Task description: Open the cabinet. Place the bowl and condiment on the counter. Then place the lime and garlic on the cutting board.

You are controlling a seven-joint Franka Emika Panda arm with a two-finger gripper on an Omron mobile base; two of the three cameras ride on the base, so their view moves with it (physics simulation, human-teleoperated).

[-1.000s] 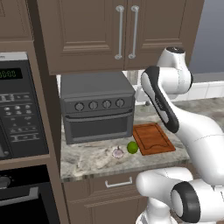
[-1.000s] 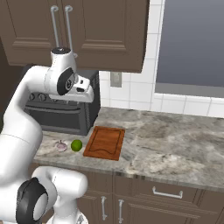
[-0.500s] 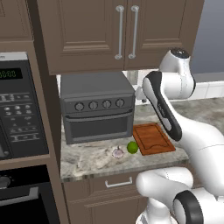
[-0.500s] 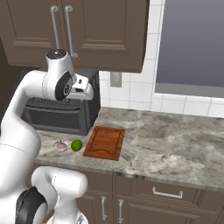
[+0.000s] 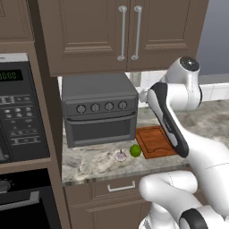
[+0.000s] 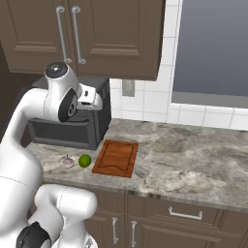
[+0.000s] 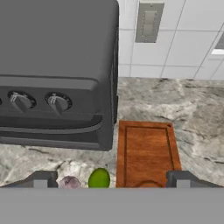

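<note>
Dark tool fingers spread wide, holding nothing.

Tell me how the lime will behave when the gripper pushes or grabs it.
The lime looks round and smooth, so a push would probably send it rolling over the flat counter. It may slip between narrow fingertips. Sitting close beside the garlic, it could knock that too.

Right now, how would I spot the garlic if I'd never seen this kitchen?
Find the dark toaster oven under the cabinet. On the counter in front of it, left of the cutting board, two small round things sit side by side. The garlic is the pale pinkish one; the lime is bright green.
</note>
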